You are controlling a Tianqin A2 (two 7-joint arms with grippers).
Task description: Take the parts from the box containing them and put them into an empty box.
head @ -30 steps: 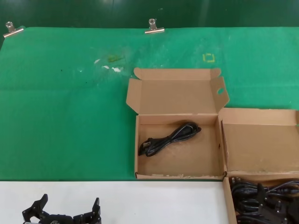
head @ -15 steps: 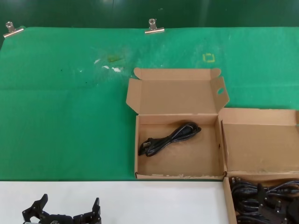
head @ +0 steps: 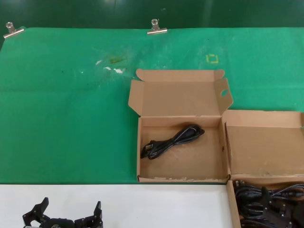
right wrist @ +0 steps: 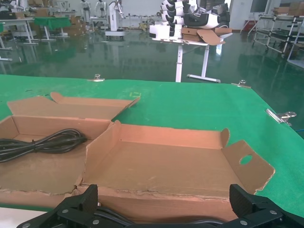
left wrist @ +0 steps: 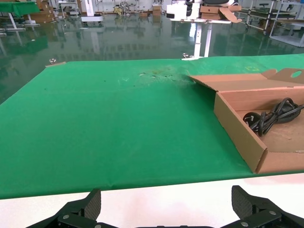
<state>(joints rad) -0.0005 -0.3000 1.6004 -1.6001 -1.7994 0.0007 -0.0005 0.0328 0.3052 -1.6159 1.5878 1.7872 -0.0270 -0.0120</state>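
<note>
Green mat ahead of the left gripper (head: 64, 219), its jaws spread and empty; right gripper (right wrist: 161, 211) hangs wide open over the cords (head: 268, 202).

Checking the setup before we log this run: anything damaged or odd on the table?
Minor only: the mailer box holding one power cord has a frayed, torn front edge, and the green mat shows whitish scuffs and a stain near the back.
</note>
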